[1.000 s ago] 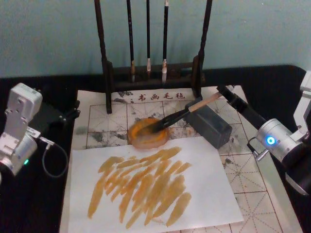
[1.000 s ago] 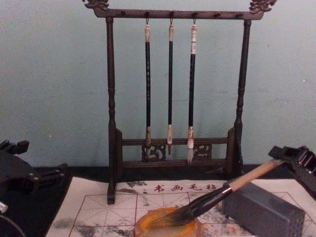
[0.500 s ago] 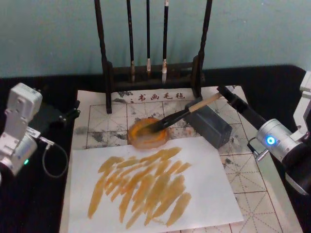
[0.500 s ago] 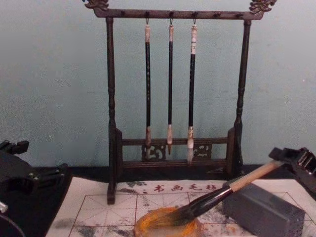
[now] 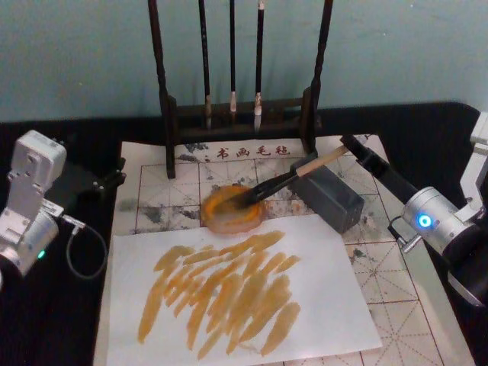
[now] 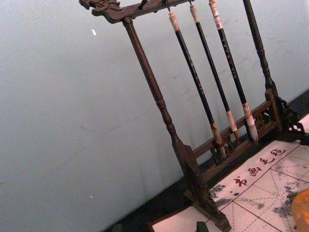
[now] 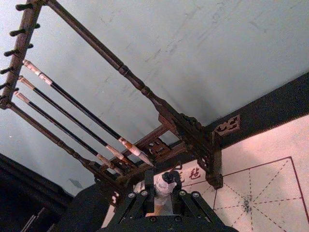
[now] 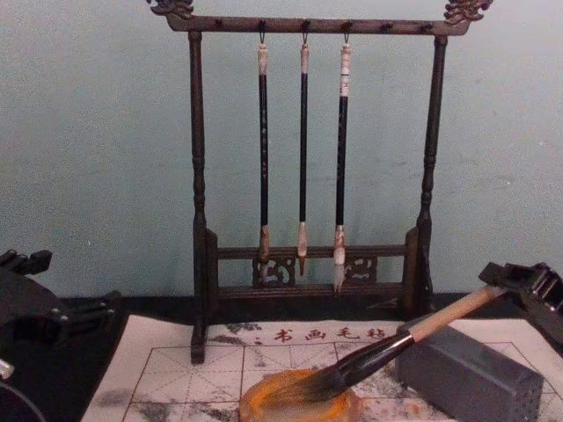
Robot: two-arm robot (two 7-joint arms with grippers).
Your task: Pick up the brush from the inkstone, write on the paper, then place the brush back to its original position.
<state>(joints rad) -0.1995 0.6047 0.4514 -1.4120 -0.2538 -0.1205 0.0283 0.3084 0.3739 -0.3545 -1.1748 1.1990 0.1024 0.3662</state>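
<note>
Now the right gripper (image 8: 519, 283), clamped on the brush (image 5: 284, 181) (tuft on the inkstone (image 5: 232, 210)), should open and release the handle.

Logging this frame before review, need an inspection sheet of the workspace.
Surface: black table with red-grid felt mat.
Job's things: brush leans on grey block, tuft in orange-stained inkstone; white paper lies on the mat, covered in orange strokes.
Clutter: wooden rack with three thin brushes hanging.
Grippers: right pincer shut on the brush's handle end; left pincer idle at the mat's left edge, open.
Cables: grey loop by the left arm.
Surroundings: pale teal wall.
</note>
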